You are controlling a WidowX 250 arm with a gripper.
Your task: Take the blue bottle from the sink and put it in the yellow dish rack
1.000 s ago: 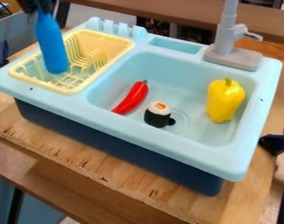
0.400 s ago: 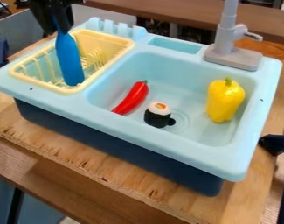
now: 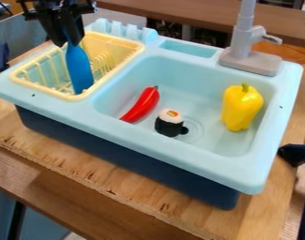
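At the upper left hangs my black gripper, shut on the upper end of a blue bottle. The bottle hangs neck up, its wide rounded body over the front part of the yellow dish rack; whether it touches the rack I cannot tell. Inside the light blue sink lie a red chili pepper on the left, a sushi roll near the drain, and a yellow bell pepper on the right.
A grey faucet rises from the sink's back right edge. The sink unit rests on a wooden board. A dark blue object stands at the right edge.
The gripper has come down and to the right with the blue bottle, which now hangs nearer the rack's front right part. The peppers and sushi roll have not moved.
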